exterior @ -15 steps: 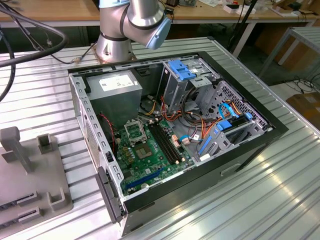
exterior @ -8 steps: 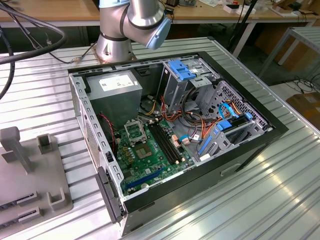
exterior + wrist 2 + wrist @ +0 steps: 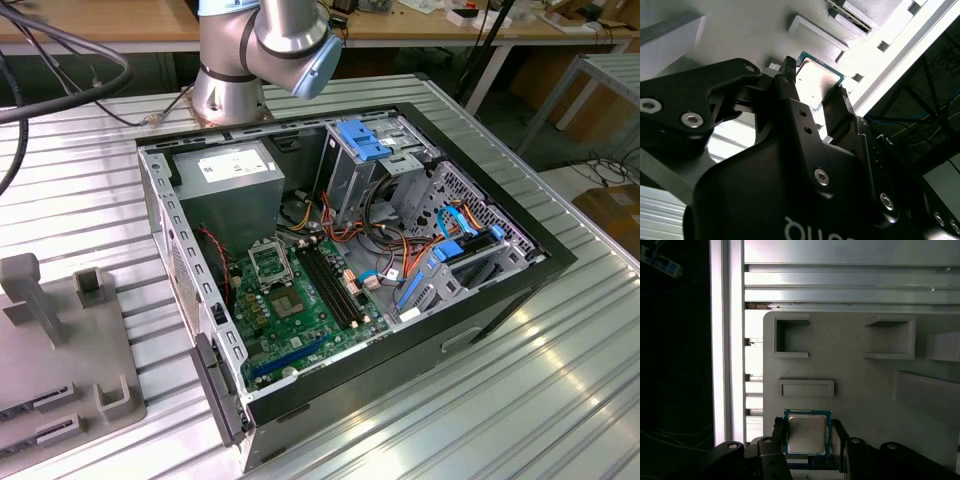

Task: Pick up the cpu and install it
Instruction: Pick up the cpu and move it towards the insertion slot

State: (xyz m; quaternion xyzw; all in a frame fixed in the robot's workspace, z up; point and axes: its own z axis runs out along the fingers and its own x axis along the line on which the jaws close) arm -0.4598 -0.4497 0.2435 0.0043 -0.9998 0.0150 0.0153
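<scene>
Over the grey fixture tray (image 3: 860, 390), in both wrist views, I see the gripper (image 3: 808, 437) clamped on the cpu (image 3: 807, 432) by two opposite edges, its metal face showing.

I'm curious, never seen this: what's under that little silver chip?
The grey plate shows beneath the cpu. The tool straddling it hides whether it touches.

Your bench was a ribbed aluminium table (image 3: 520, 400), with bright glare across its lower right. Along the top of the frame stood a wooden workbench (image 3: 100, 22). At upper right you had a grey metal side table (image 3: 612, 72), with dark floor (image 3: 555, 140) and a cardboard box (image 3: 615, 215) below it.
</scene>
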